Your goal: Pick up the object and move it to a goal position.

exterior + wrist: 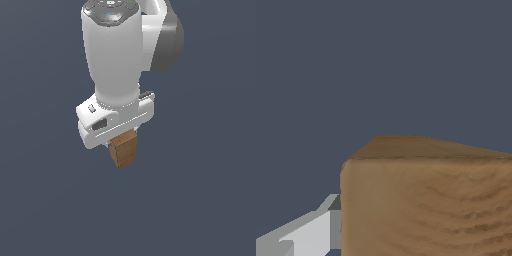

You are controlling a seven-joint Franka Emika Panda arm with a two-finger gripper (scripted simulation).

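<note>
The object is a small tan-brown wooden block with faint grain. It hangs upright from under my white gripper, which is shut on its upper part. The fingers are mostly hidden behind the block and the hand. In the wrist view the block fills the near part of the picture, and one grey-white finger presses against its side. The block is held up in front of the plain dark blue-grey background, touching nothing else.
The white arm rises above the gripper in the exterior view. Around it there is only a uniform dark blue-grey background. No goal marker shows.
</note>
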